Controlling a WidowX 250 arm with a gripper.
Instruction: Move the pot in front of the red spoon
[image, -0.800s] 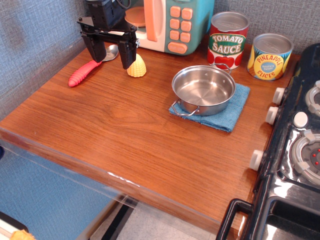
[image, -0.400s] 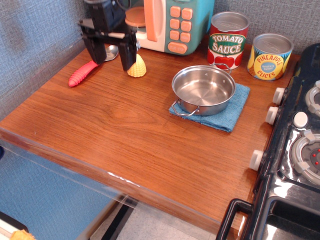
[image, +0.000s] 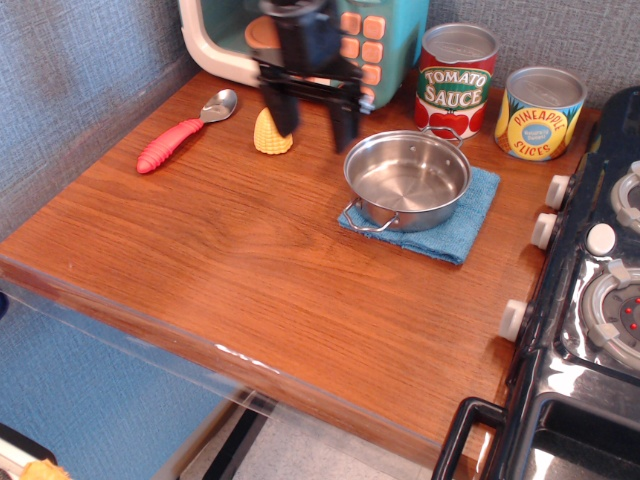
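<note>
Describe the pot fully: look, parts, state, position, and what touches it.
The pot is shallow, round, shiny steel, empty and upright, with two thin wire loop handles, one toward the front left, one toward the tomato sauce can. It sits on a folded blue cloth. The gripper hangs open just to its left, not touching it.

A single fixed camera looks down from high at the near edge of the wooden bench (image: 230, 260), facing toward 12 o'clock and the grey back wall (image: 560, 30). Mid-range, it takes in the whole benchtop, a toy stove (image: 600, 300) cut off at 3 o'clock, and floor at 6 o'clock. No second view is provided.
</note>
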